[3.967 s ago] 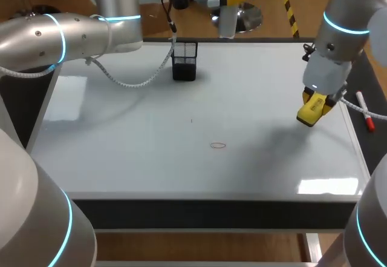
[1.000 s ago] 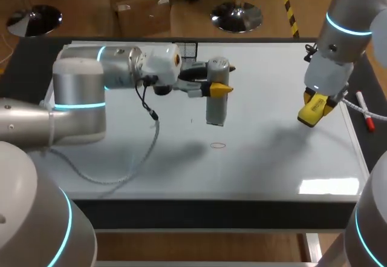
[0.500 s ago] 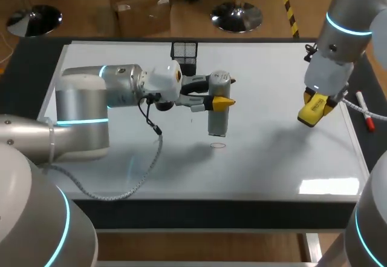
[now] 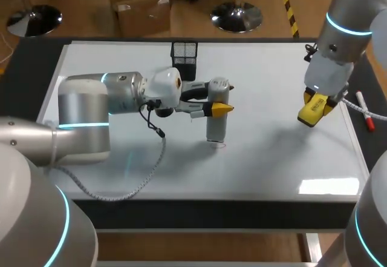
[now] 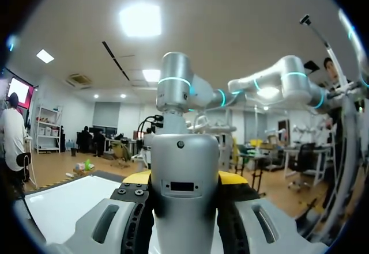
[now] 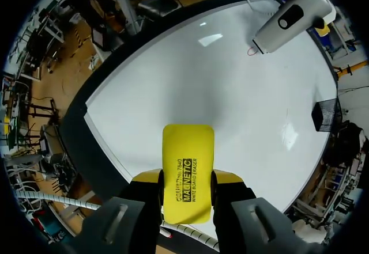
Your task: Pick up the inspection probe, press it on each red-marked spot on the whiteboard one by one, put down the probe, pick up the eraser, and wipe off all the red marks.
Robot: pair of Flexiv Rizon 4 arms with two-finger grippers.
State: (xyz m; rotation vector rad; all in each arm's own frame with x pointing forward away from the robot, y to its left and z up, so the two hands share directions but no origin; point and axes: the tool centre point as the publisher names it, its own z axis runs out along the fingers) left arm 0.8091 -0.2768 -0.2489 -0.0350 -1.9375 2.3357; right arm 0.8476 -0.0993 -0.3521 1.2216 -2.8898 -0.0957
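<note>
The grey inspection probe is held upright with its lower end just above the small red ring mark near the middle of the whiteboard. My left gripper is shut on the probe's upper part, coming in sideways from the left. In the left wrist view the probe fills the gap between the fingers of the left gripper. My right gripper hangs above the board's right side, shut on the yellow eraser. The right wrist view shows the eraser, with the probe far ahead.
A black mesh pen holder stands at the back of the board, behind the left gripper. A red-capped marker lies off the board's right edge. Pale board surface stretches between the two grippers.
My left arm has carried the probe forward and down, from above the board's back middle to just above the red ring mark. The right arm and eraser have not moved.
</note>
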